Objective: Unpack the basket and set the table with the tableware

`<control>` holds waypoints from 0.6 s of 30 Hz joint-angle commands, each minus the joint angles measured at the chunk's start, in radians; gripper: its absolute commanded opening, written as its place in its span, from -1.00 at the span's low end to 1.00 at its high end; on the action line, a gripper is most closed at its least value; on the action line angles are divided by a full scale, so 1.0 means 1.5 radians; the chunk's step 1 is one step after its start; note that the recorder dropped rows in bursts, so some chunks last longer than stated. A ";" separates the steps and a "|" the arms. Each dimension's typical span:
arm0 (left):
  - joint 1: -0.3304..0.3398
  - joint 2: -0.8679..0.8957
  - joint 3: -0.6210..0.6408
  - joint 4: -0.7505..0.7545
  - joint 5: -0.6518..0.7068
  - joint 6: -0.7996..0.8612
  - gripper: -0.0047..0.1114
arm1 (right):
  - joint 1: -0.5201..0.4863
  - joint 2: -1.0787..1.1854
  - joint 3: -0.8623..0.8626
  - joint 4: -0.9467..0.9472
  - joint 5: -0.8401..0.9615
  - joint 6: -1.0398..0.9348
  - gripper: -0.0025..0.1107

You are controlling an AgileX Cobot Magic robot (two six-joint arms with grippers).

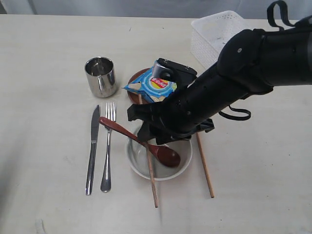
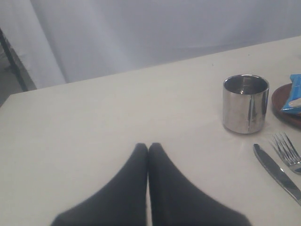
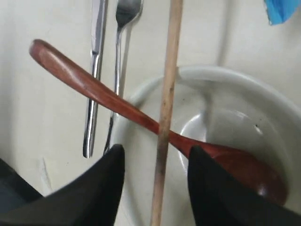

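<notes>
Right pincer (image 3: 156,150) hangs over the bowl (image 1: 170,174), jaws released and standing apart on either side of one chopstick (image 1: 152,187), grasping nothing. That chopstick lies across the bowl's rim. The dark red spoon (image 1: 165,155) rests with its head inside the bowl and its handle slanting out over the rim, above the fork (image 1: 107,146) and knife (image 1: 91,146). Those two lie side by side on the table (image 1: 48,48), near the bowl. The second chopstick (image 1: 204,163) lies just beside the bowl on the opposite side. Behind the bowl sits the reddish-brown plate (image 1: 136,78) with a blue chip bag (image 1: 151,87) on it. The steel cup (image 1: 100,75) stands beyond the fork. The white basket (image 1: 214,34) is well apart from the bowl, behind the right arm. Off on the cup's side, the left pincer (image 2: 148,146) is clenched, fingertips touching, holding nothing.
</notes>
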 commanded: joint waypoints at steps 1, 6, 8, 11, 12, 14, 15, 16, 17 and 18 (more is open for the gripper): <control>0.004 -0.002 0.001 -0.007 -0.005 -0.002 -0.92 | -0.001 -0.016 -0.057 -0.055 0.043 0.003 -0.21; 0.004 -0.002 0.001 -0.007 -0.005 -0.002 -0.92 | -0.003 -0.056 -0.126 -0.273 0.098 0.174 -0.21; 0.004 -0.002 0.001 -0.007 -0.005 -0.002 -0.92 | -0.003 -0.071 -0.145 -0.380 0.132 0.250 -0.21; 0.004 -0.002 0.001 -0.007 -0.005 -0.002 -0.92 | -0.003 -0.088 -0.148 -0.540 0.200 0.359 -0.21; 0.004 -0.002 0.001 -0.007 -0.005 -0.002 -0.92 | -0.003 -0.088 -0.148 -0.570 0.229 0.371 -0.21; 0.004 -0.002 0.001 -0.007 -0.005 -0.002 -0.92 | -0.003 -0.088 -0.142 -0.606 0.277 0.371 -0.21; 0.004 -0.002 0.001 -0.007 -0.005 -0.002 -0.92 | -0.003 -0.088 -0.135 -0.612 0.285 0.371 -0.21; 0.004 -0.002 0.001 -0.007 -0.005 -0.002 -0.92 | -0.003 -0.090 -0.124 -0.612 0.289 0.371 -0.21; 0.004 -0.002 0.001 -0.007 -0.005 -0.002 -0.92 | -0.003 -0.091 -0.109 -0.612 0.288 0.371 -0.21; 0.004 -0.002 0.001 -0.007 -0.005 -0.002 -0.92 | -0.003 -0.091 -0.093 -0.612 0.281 0.371 -0.21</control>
